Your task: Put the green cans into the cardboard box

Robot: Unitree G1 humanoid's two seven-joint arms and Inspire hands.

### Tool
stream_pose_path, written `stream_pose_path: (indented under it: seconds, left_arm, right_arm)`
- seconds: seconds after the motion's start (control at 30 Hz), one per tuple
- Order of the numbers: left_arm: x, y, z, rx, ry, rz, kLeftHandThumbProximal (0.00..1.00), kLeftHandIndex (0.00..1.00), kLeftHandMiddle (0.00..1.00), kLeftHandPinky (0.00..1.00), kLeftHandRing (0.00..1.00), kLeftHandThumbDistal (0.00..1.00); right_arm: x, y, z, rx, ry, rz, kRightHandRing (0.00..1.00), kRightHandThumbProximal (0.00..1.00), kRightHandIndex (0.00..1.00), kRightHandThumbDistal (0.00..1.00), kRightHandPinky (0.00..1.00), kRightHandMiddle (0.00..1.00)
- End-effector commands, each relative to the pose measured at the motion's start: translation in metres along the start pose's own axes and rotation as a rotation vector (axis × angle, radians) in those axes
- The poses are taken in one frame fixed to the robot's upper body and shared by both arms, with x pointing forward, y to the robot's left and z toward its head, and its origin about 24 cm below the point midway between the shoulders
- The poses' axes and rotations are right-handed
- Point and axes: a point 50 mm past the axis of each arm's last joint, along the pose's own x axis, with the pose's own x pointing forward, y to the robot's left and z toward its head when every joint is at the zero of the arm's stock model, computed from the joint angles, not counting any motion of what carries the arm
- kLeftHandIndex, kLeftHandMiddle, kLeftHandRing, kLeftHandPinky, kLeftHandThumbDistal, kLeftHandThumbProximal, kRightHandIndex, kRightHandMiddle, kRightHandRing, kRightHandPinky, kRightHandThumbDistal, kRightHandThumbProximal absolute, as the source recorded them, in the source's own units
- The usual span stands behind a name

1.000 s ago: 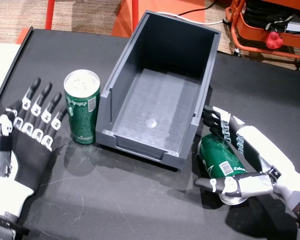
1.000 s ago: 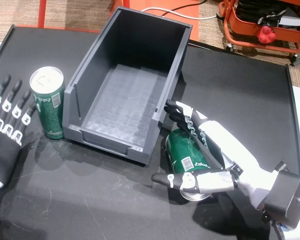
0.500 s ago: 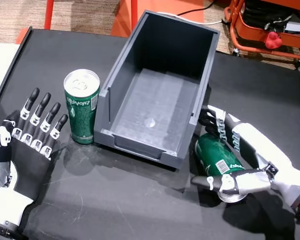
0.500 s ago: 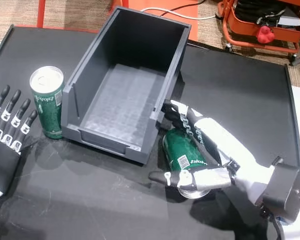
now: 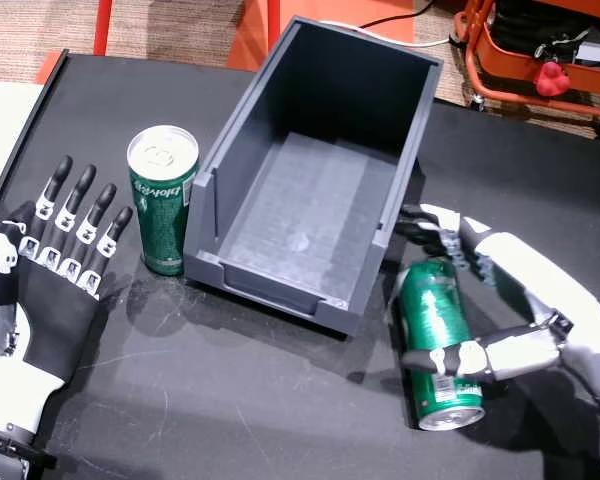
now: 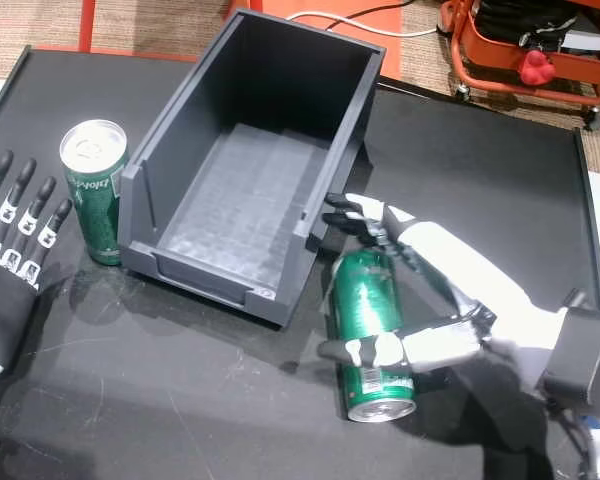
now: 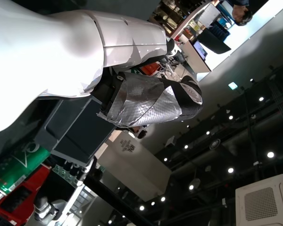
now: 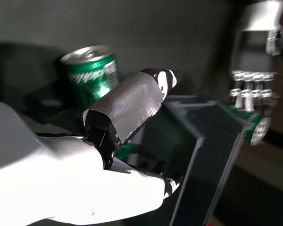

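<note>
We note lying green can swung since half-second ago: top end now points toward us, lengthwise beside bin corner. Right robot hand cups it, thumb across the side, fingers at the far end; hold looks loose, no lift yet. Left robot hand open, flat on matte black bench. Upright green can touches the bin's left wall. Grey plastic bin serving as box: rigid, ribbed floor, empty. Cans smooth, glossy metal.

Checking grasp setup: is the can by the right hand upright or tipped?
Tipped. The can lies on its side on the table, silver end facing the camera, right hand around it. The other can stands upright.
</note>
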Motion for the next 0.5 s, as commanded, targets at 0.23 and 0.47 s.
stream_pose_path:
  seconds: [0.23,0.47]
  left_arm:
    - [0.001,-0.004,-0.007,-0.004,0.004,-0.011,0.76,1.0,1.0,1.0,1.0,0.29]
    - [-0.002,-0.003,-0.007,-0.036,-0.005,-0.026,0.7,1.0,1.0,1.0,1.0,0.32]
  right_arm:
    - [-0.006,-0.013,-0.005,0.007,0.034,-0.054,0.77,0.61,0.75,1.0,0.81,0.74]
    - [-0.011,-0.016,0.0,-0.068,0.011,-0.089,0.75,0.58,0.69,1.0,0.76,0.71]
